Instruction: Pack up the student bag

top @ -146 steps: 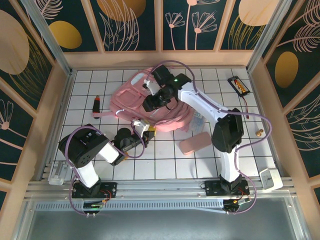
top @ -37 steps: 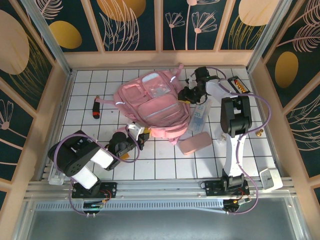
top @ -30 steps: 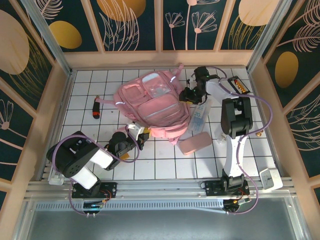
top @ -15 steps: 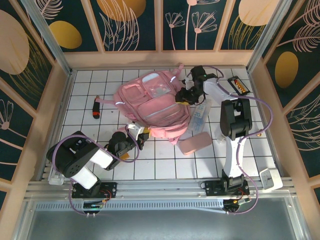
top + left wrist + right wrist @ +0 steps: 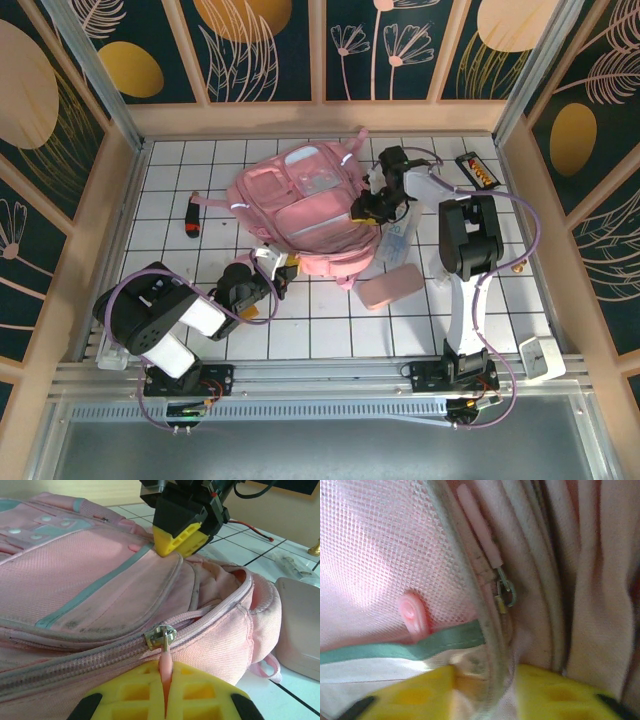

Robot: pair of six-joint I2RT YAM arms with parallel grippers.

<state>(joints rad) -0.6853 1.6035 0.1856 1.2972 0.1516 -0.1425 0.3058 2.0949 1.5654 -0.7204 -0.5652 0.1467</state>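
The student bag (image 5: 300, 205), a big pink backpack, lies flat in the middle of the table. At its near edge my left gripper (image 5: 270, 264) is shut on the pink zipper pull (image 5: 165, 664), just below the metal slider (image 5: 160, 634). The zip beside it gapes a little. My right gripper (image 5: 368, 206) presses on the bag's right side. In the right wrist view its yellow fingers (image 5: 550, 690) pinch a piped seam of the bag (image 5: 380, 555), next to another pink pull (image 5: 477, 525). The left wrist view shows that gripper (image 5: 181, 539) tip-down on the fabric.
A small flat pink case (image 5: 391, 288) lies right of the bag, with a clear packet (image 5: 398, 232) above it. A red and black marker (image 5: 192, 213) lies to the left. A small orange-and-black item (image 5: 474, 170) sits at the back right. Wooden walls ring the table.
My right gripper has moved from above the bag's middle down onto its right side, and its jaws have narrowed on the fabric. The left gripper has kept its hold.
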